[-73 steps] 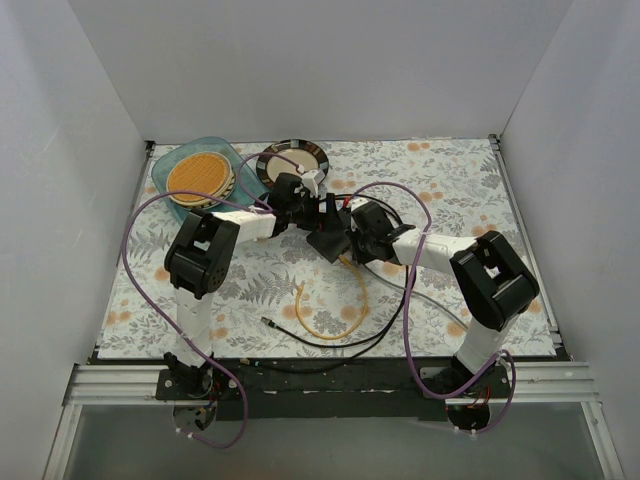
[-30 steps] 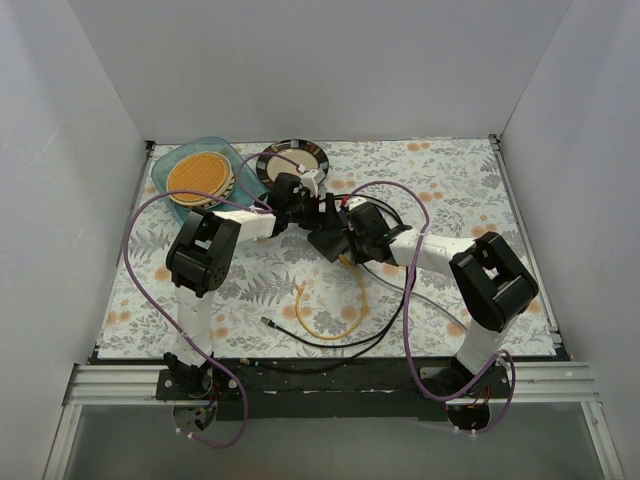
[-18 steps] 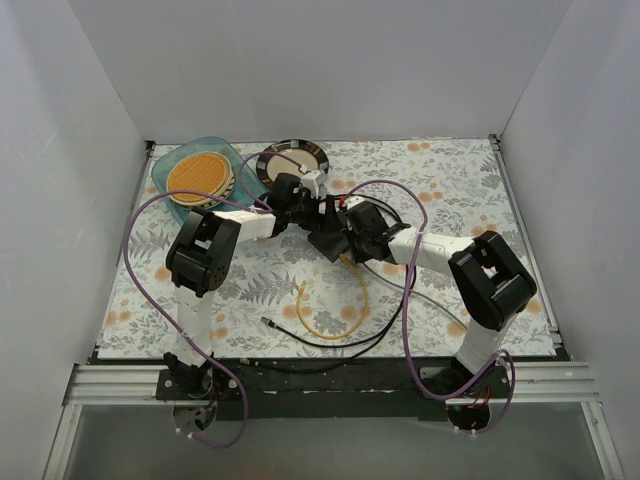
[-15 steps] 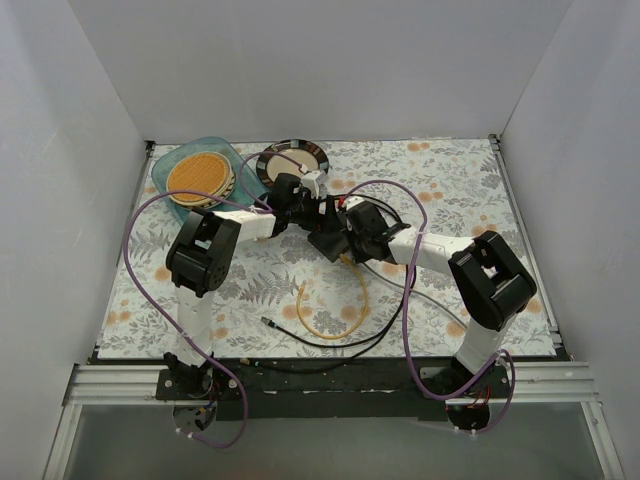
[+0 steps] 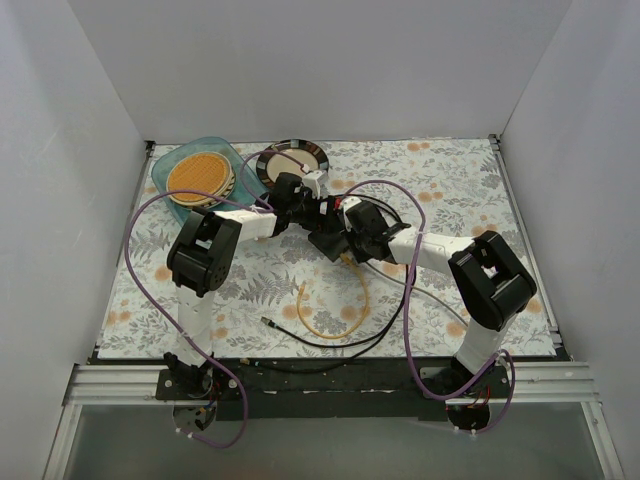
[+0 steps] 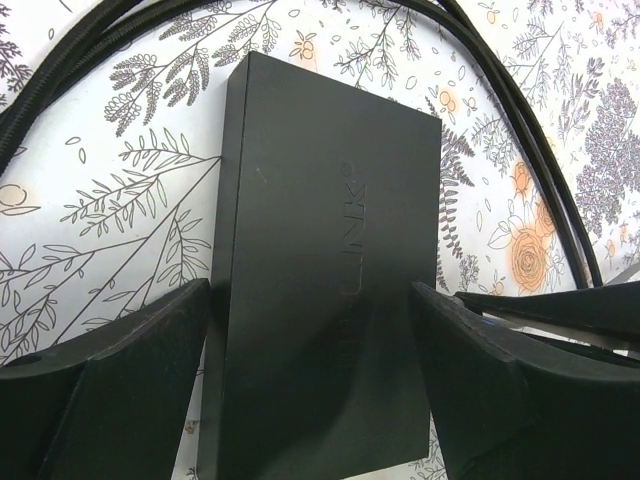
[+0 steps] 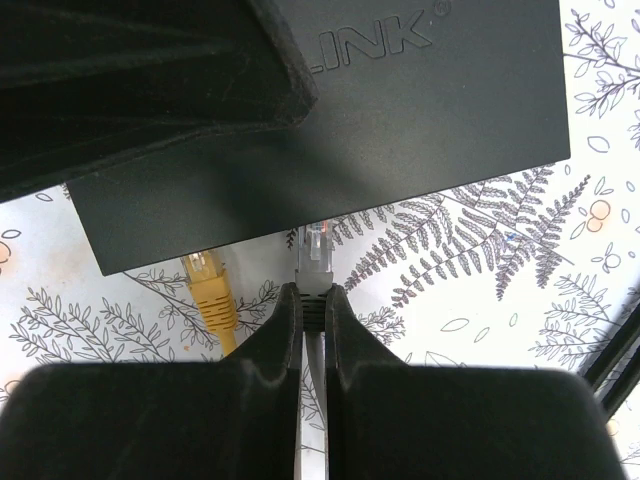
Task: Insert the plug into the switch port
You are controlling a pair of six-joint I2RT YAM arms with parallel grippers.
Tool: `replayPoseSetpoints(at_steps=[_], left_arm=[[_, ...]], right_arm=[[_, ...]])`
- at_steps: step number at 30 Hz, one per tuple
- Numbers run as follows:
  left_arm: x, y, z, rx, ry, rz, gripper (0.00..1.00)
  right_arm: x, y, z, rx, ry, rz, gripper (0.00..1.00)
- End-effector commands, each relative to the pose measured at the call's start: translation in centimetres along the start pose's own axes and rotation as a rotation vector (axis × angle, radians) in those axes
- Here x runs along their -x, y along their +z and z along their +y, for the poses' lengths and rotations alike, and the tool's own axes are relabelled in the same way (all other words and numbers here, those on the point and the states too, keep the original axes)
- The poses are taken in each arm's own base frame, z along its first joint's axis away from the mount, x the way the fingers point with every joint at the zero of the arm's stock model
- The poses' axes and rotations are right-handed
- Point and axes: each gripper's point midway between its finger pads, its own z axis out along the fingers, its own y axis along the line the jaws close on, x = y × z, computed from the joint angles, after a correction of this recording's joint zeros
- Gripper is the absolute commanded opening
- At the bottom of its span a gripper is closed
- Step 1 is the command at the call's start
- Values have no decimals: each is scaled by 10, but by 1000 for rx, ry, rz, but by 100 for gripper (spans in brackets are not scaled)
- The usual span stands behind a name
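Just changed: over the last couple of seconds I have shifted the right gripper (image 7: 312,290) only slightly; in the overhead view it was already at the switch. The left arm has hardly moved.
What that means: I judge the approach is over and the seating push is what remains. The plug is not yet in.
Right jaws: clenched on the plug (image 7: 316,250), pinching its pale boot so the clear head sticks out ahead of the fingertips.
Left jaws: the left gripper (image 6: 310,290) stands wide, one finger on each long side of the switch. They stand open around it, one over its top face, so I do not take this as a bracing hold across its width.
Where the plug is: just above the desk (image 7: 480,300), with its clear tip right at the switch's long edge. I cannot tell whether it is touching the edge or slipping under the lip.
Switch port: hidden from me, since the socket face is turned away under that edge in every view.
Long axis: it runs straight out along the right fingers, up and down in the right wrist view.
Pointing: the tip faces the switch's long edge. That edge slants in the view, so the plug looks a little off square to it.
Nearby: a yellow plug (image 7: 205,272) sits in the switch just left of mine, also tip-first at the same edge and apart from my jaws.
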Motion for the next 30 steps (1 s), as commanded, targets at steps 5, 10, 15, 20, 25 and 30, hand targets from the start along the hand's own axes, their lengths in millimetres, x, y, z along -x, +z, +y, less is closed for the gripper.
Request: replayPoseSetpoints(at_steps=[5,10,15,20,25,30], left_arm=[[-41,9,-45,-153,-33,152,78],[-40,7,-52,-187,-20,152,78],[-41,6,-58,-213,-7,153,78],[-45,4,-60,-208,-12,162,77],[-51,-1,-63,-208,-18,173,77],[-58,-3,-69,-222,-13,186,76]], right_arm=[[82,-5,12,58,-88,-316,1],[84,-6,22,106,-154,-358,1],[84,-4,23,109,-166,-379,1],[86,2,13,44,-73,-337,1],[85,-1,8,12,-11,-344,1],[88,-5,7,13,-15,-373,1]])
